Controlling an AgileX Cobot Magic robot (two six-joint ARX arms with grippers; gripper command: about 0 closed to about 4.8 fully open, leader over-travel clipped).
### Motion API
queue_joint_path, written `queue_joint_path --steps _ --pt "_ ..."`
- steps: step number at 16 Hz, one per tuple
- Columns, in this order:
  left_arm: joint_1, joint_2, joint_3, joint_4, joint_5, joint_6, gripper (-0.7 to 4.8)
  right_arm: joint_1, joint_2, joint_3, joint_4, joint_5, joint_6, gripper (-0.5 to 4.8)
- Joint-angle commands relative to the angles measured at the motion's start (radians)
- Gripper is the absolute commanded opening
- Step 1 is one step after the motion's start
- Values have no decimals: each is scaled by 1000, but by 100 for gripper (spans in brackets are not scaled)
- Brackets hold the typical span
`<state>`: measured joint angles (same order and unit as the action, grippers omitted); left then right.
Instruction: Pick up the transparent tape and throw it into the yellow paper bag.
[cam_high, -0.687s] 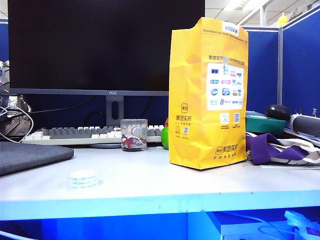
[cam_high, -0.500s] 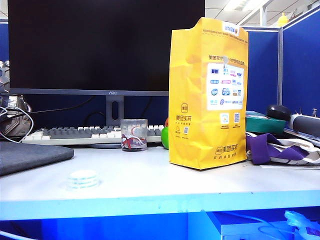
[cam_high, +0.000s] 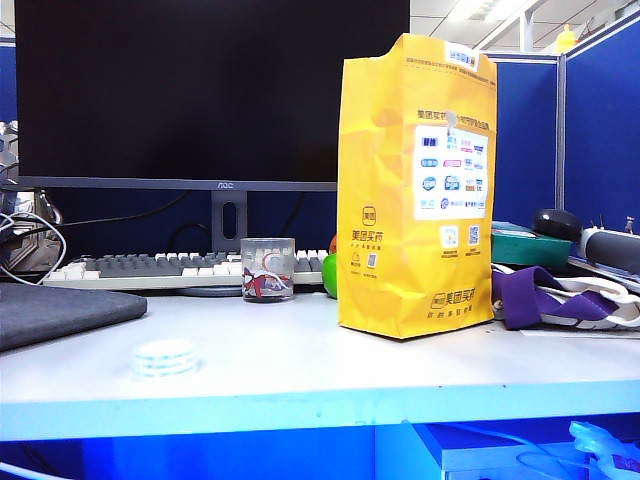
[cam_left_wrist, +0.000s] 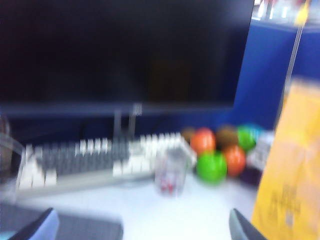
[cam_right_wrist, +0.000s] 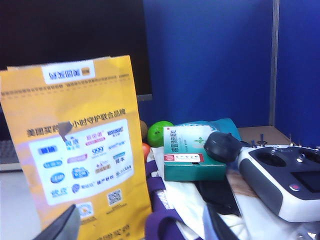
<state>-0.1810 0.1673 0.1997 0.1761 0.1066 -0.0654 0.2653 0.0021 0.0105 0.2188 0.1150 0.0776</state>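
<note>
Left claw (cam_left_wrist: 140, 227): two dark finger tips show at the low corners of the left wrist view, far apart from each other, so the claw is spread and holds nothing. The view is blurred.
Right claw (cam_right_wrist: 142, 225): only two dark finger tips show at the low edge of the right wrist view; I judge it open, and nothing is between the tips.
Arms in exterior view: neither arm is seen there.
Task's thing: the small flat round roll of transparent tape (cam_high: 166, 358) lies flat on the white surface (cam_high: 330, 360), hole upward, near the front edge. As a round disc it has no long axis.
Direction: in the exterior view the tape is at about 8 o'clock from the tall yellow paper bag (cam_high: 415, 185), well apart from it. The tape shows in no wrist view.
Nearer arm: my judgement is the left one, because the tape is on the left part of the surface and the right claw faces the bag.
Other things: a clear glass cup (cam_high: 268, 269) stands between tape and bag, further back, before a grey-white keyboard (cam_high: 150, 268).
Coming move: the left claw must probably descend toward the tape.
</note>
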Motion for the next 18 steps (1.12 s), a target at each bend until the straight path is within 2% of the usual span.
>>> queue_joint_path --steps 1,4,5,6,7,8,10,11,12,16,17,18 --pt "0 299 191 -33 136 -14 479 0 0 10 4 -5 82 338" --pt "-1 664 462 -215 310 16 479 0 51 147 -113 -34 80 338" --pt "-1 772 562 -266 368 42 479 0 111 219 -119 -88 80 338" --pt "-1 835 631 -306 389 67 479 0 170 270 -122 -111 84 338" --pt "-1 895 718 -392 387 132 479 0 292 357 -149 -178 99 338" --pt "1 929 779 -476 371 198 479 0 400 422 -194 -260 140 338" --pt "0 948 845 -610 309 273 479 0 573 509 -248 -444 167 338" --pt "0 953 876 -692 300 294 479 0 689 550 -260 -593 180 338" --pt "0 953 896 -774 293 301 479 0 838 591 -260 -757 185 338" --pt "0 953 903 -961 243 293 479 0 1012 655 -261 -1088 197 337" --pt "0 954 903 -997 233 289 479 0 1040 663 -262 -1158 215 337" --pt "0 958 903 -1014 219 286 479 1 1056 665 -269 -1184 214 337"
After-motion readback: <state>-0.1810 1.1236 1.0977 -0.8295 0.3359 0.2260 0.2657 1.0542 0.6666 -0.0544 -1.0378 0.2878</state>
